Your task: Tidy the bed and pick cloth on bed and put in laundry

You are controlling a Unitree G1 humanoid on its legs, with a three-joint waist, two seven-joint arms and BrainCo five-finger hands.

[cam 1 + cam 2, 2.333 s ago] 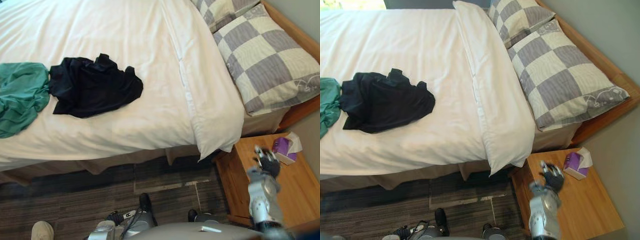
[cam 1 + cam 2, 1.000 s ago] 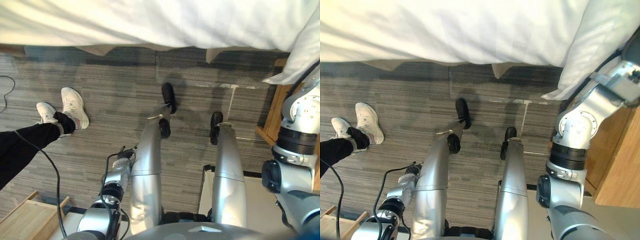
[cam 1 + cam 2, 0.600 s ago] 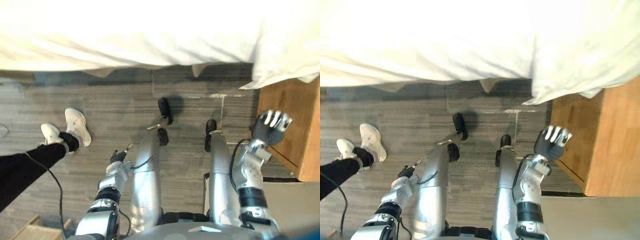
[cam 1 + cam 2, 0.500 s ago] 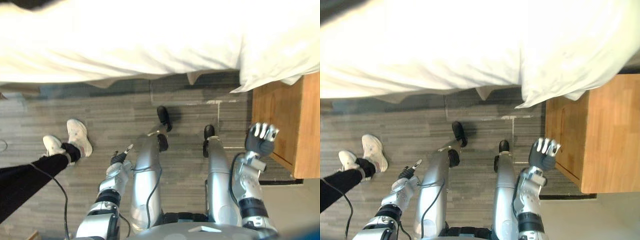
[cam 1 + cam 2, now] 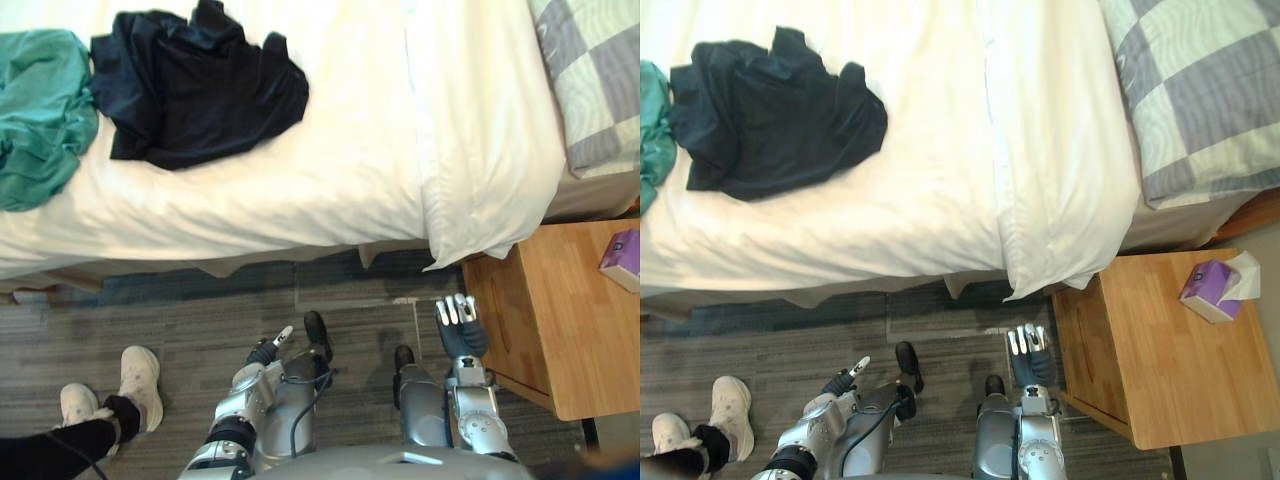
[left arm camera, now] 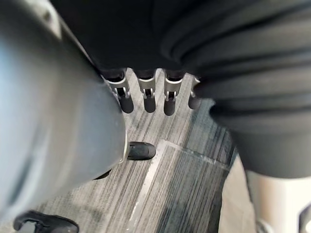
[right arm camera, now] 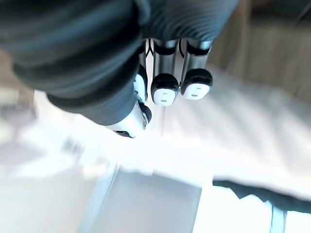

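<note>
Both cloths lie on the bed [image 5: 330,160], not yet picked up: the black cloth [image 5: 195,90] at 11 o'clock and the green cloth [image 5: 40,115] just beside it at 10 o'clock, their edges touching. The right hand [image 5: 460,325] is held up at 5 o'clock, close beside the bench [image 5: 560,330], its fingers [image 7: 165,90] straight and close together, holding nothing. The left hand [image 5: 266,351] hangs low at 6 o'clock, its fingers [image 6: 148,99] loosely straight over the floor and also empty. The main risk, I judge, is reach. The cloths sit well to the robot's left, so leaning from here could make the fingers catch the duvet along with the black cloth, or drag both cloths at once where they meet. A sidestep toward 9 o'clock would bring it near a person's shoes [image 5: 138,380], and a swing of the right hand could clip the bench.
</note>
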